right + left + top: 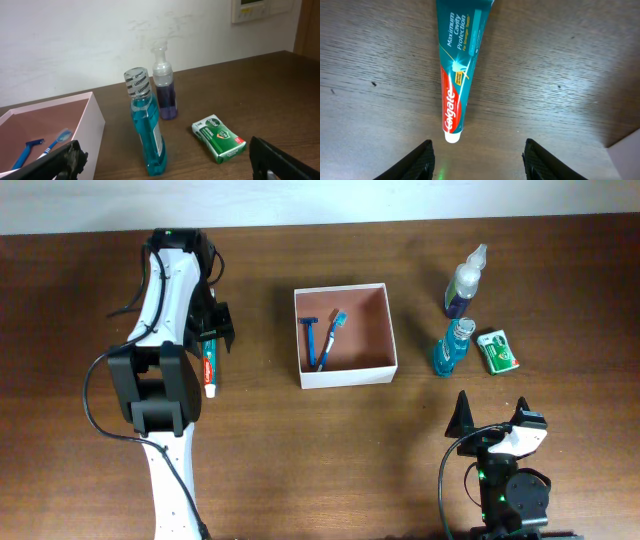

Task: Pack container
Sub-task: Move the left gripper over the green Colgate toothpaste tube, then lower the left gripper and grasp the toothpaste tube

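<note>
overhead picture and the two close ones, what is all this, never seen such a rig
Two robot arms, left and right, sit at a brown wooden table. One picture looks down from above; the others come from a camera on each wrist. The square white cardboard box, reddish-brown inside, holds a blue razor and a blue toothbrush. The left fingers stand open over a red and teal toothpaste tube. The right fingers, open too, face a blue mouthwash bottle, a purple spray bottle and a green packet. Nothing is held.

The overhead camera looks straight down on the whole table (300,470). The left wrist camera hangs close over the toothpaste tube (457,70) at nine o'clock. The right wrist camera sits low at five o'clock and faces twelve, sharing the container (98,131) with the overhead view.
</note>
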`<state>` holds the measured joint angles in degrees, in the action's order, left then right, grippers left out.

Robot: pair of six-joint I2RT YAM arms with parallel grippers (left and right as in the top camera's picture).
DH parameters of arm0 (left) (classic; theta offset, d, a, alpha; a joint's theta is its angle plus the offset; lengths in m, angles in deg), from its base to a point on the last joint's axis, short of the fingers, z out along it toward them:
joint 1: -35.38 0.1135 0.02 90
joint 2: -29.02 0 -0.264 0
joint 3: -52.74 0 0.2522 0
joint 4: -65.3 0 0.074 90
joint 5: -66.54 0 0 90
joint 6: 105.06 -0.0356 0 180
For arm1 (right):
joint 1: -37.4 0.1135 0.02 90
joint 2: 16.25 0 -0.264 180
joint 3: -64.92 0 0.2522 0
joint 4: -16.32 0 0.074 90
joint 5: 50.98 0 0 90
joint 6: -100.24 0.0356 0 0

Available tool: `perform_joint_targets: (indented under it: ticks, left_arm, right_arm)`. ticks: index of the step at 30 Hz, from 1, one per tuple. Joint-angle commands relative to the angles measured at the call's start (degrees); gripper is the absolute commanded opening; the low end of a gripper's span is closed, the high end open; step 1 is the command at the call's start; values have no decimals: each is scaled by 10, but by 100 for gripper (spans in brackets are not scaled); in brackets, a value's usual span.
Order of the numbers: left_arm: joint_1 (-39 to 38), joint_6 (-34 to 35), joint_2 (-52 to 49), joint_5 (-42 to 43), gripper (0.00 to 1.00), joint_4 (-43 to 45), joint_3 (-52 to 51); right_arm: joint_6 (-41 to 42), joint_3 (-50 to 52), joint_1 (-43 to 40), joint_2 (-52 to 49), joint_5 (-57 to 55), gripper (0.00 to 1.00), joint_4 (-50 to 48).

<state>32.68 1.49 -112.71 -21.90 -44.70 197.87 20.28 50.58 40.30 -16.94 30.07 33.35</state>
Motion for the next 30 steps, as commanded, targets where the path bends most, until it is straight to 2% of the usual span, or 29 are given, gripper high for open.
perform_joint_targets:
  ticks: [1, 30]
  left_arm:
    - [1, 11, 12, 6, 58, 5, -21]
    - [16, 5, 12, -7, 57, 50, -97]
  right_arm:
    - [-6, 3, 5, 5, -5, 98, 5]
    - [-6, 3, 5, 5, -5, 98, 5]
